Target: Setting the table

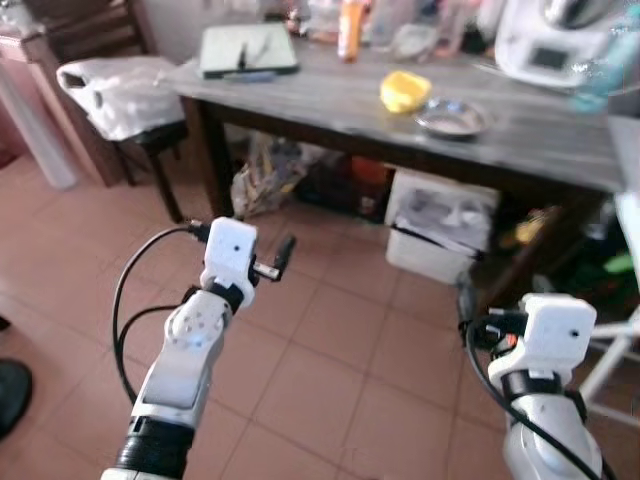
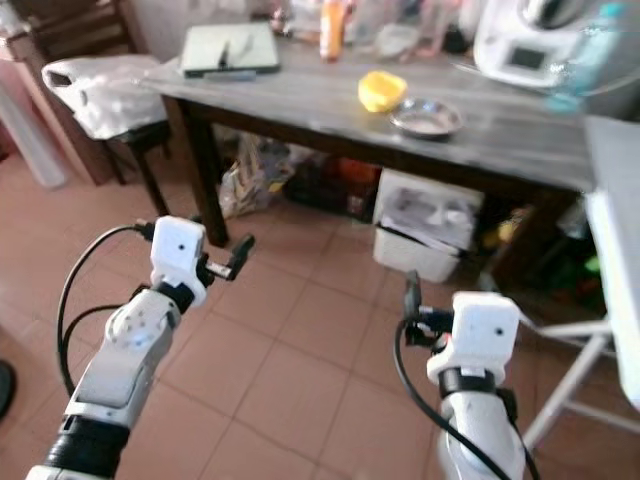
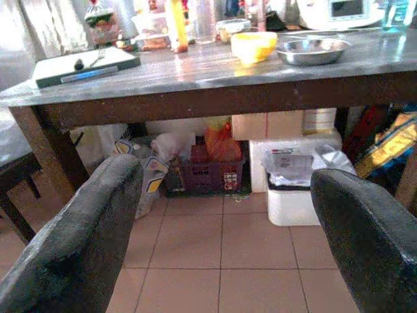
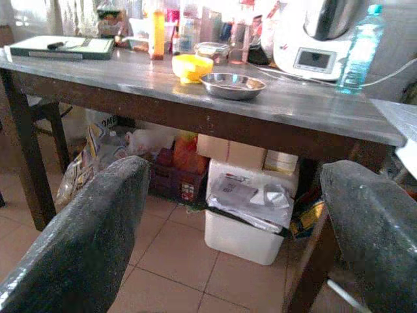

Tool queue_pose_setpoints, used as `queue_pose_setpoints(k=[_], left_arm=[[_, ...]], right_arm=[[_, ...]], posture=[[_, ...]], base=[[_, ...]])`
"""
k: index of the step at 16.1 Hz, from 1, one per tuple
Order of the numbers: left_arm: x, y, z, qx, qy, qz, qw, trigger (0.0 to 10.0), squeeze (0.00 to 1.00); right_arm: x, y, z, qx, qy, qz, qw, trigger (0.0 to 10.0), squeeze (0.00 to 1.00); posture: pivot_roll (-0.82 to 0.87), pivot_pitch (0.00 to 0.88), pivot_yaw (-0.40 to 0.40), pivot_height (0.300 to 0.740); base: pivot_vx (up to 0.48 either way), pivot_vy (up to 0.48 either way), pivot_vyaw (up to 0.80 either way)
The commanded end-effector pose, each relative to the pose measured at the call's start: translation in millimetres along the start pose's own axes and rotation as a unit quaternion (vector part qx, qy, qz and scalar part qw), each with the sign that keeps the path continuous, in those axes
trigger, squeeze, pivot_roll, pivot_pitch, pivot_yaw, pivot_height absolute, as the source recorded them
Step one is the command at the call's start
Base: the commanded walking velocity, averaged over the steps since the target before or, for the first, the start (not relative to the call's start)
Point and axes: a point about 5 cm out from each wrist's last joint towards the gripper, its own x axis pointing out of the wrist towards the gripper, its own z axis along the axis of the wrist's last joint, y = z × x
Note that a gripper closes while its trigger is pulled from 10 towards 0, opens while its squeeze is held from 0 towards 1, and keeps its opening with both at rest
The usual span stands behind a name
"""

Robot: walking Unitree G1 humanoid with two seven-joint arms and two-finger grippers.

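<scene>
Dark wooden table (image 1: pixel 330 105) stands ahead of both grippers, well apart from them, grey top, tiled floor (image 1: pixel 320 370) between. White kitchen appliance (image 4: pixel 311 39) sits at the table's far right, ahead and right of the right gripper (image 4: pixel 228 235). White storage box (image 4: pixel 244 222) sits under the table, straight ahead of the right gripper, with a plastic sheet on its lid. Green-edged cutting board (image 3: pixel 81 62) lies on the table's left end, ahead and left of the left gripper (image 3: pixel 221 228); fork and knife rest on it. White plastic bag (image 1: pixel 125 90) lies on a chair left of the table. Clear water bottle (image 4: pixel 357 45) stands just right of the appliance. Steel bowl (image 1: pixel 452 118) is on the tabletop, ahead and right of the left gripper; yellow bowl (image 1: pixel 405 90) just left of it, close but apart. Orange bottle (image 4: pixel 155 29) stands behind them.

Both grippers hover over the floor, fingers spread wide, holding nothing.
</scene>
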Motion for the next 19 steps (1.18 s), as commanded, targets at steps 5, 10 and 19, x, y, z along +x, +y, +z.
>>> queue_pose_setpoints(k=[5,10,19], left_arm=[[5.3,-7.5,-16,-0.043,0.026,-0.003,0.999,10.0,0.0],[2.1,-24.8,-24,-0.083,0.03,-0.008,0.996,10.0,0.0],[6.7,-44.4,-30,-0.095,0.018,-0.021,0.995,10.0,0.0]], right_arm=[[0.2,-1.6,-2,-0.006,0.005,-0.002,1.0,10.0,0.0],[2.6,-4.4,0,-0.019,0.009,0.01,1.0,10.0,0.0],[22.9,-4.5,10,-0.035,0.009,0.034,0.999,10.0,0.0]], posture=[[0.05,0.083,0.016,0.74],[0.04,0.089,-0.042,0.74],[0.02,0.09,-0.216,0.74]], base=[[0.0,0.0,-0.11],[0.0,0.0,0.0],[0.0,0.0,0.0]])
